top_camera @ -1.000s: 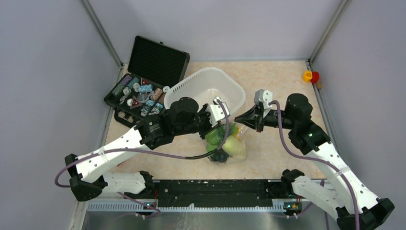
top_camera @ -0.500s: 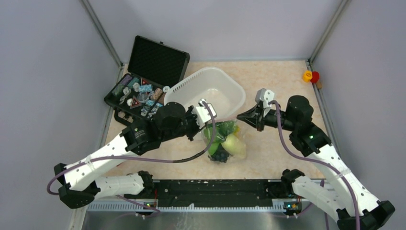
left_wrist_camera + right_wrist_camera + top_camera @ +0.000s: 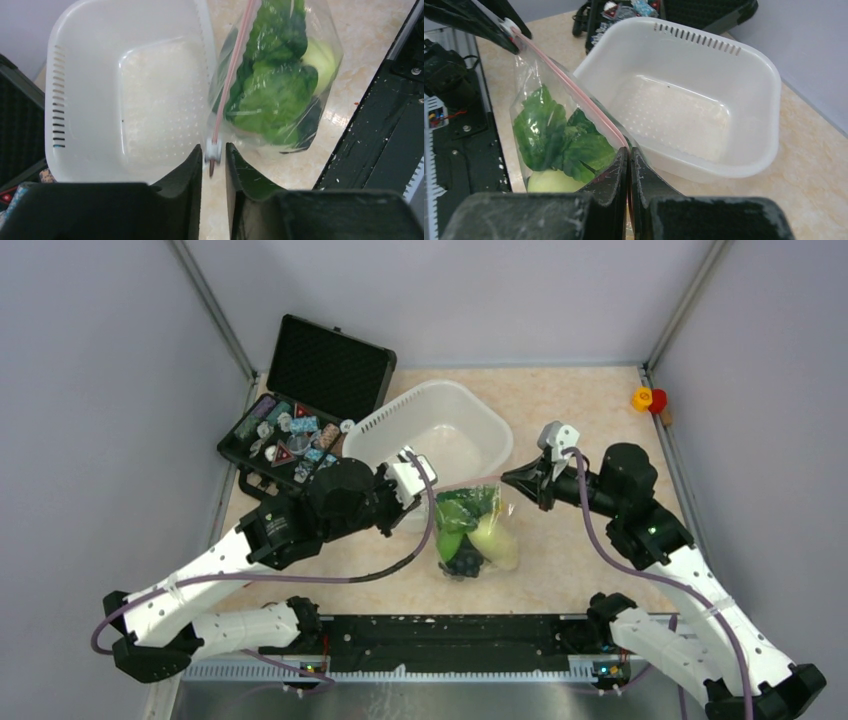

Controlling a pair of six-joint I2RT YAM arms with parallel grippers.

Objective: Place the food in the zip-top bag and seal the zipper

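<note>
At the top view's centre 1 zip-top bag (image 3: 478, 532) hangs between the grippers, its zipper (image 3: 470, 483) running left-right and its body toward the lower edge. The left gripper (image 3: 214, 156), narrow, pinches the white slider (image 3: 213, 148) at the strip's left end; the right gripper (image 3: 629, 155) clamps its right end. Inside: 1 bok choy (image 3: 272, 85), 1 pale radish (image 3: 493, 540), 1 grape bunch (image 3: 460, 562). 1 white tub (image 3: 450, 440) sits just above.

Tub (image 3: 455, 435) close behind bag (image 3: 475, 530), perhaps touching.
</note>
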